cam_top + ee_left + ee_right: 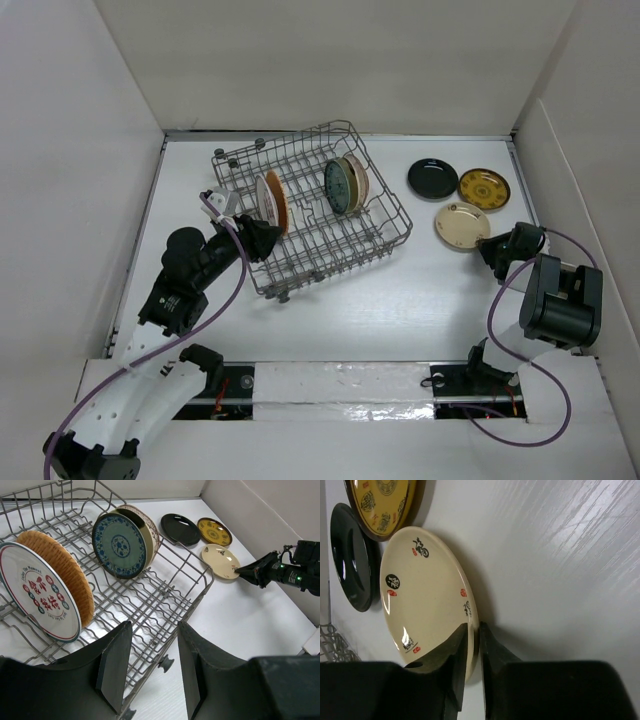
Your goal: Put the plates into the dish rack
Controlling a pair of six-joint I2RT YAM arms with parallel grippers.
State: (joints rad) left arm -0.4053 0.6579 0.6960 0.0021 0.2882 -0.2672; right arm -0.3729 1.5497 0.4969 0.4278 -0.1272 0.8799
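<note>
The grey wire dish rack (310, 205) sits askew on the white table (400, 300). Upright among its tines stand a white plate (42, 600) against an orange woven-look plate (70, 565), and a teal patterned plate (120, 542). Right of the rack, past bare table, a glossy black plate (432, 178), a yellow plate (484, 186) and a cream plate (462, 225) lie flat. The right gripper (473, 626) pinches the cream plate's rim. The left gripper (152, 630) gapes empty at the rack's near-left edge.

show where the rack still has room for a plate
Free: rack slots between the orange plate and the teal plate, and the rack's near right corner. Crowded: right of the rack, where black plate, yellow plate and cream plate lie, right hand pinching the last.
</note>
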